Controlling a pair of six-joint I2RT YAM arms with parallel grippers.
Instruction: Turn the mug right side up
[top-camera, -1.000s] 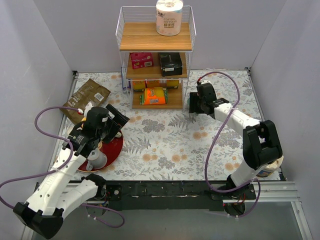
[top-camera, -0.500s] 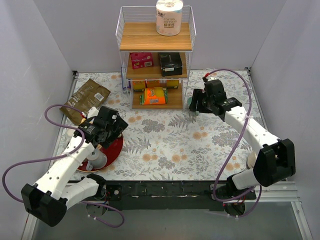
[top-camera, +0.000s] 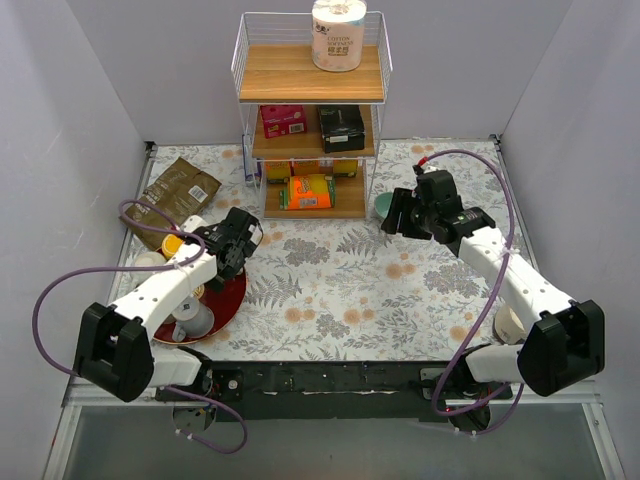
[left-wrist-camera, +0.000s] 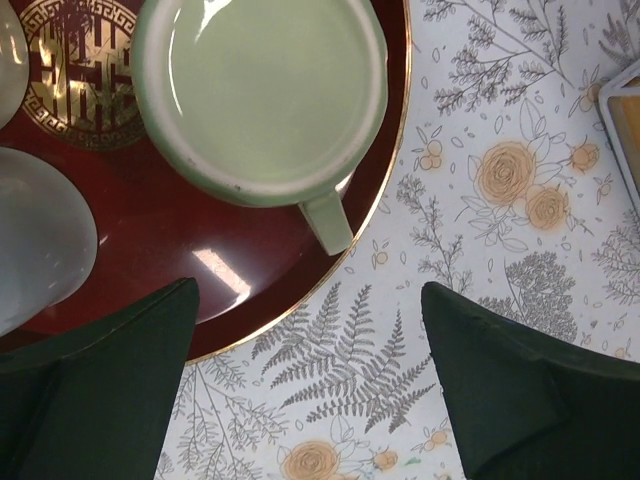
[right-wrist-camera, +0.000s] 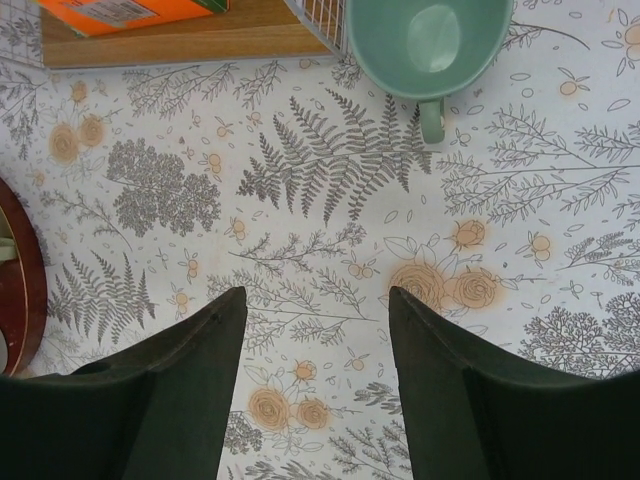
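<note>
Table (top-camera: 340, 290): flat top covered by a white cloth printed with grey ferns and orange flowers. Standing or lying directly on it: a wire shelf rack (top-camera: 280, 72) with wooden boards, at 12 o'clock, at the back; a teal mug (right-wrist-camera: 428, 40), mouth up, at 1 o'clock, just beside the rack's right foot; a brown foil bag (top-camera: 172, 193), lying flat, at 10 o'clock; a round dark red tray (top-camera: 228, 297), at 8 o'clock, near the front edge.
</note>
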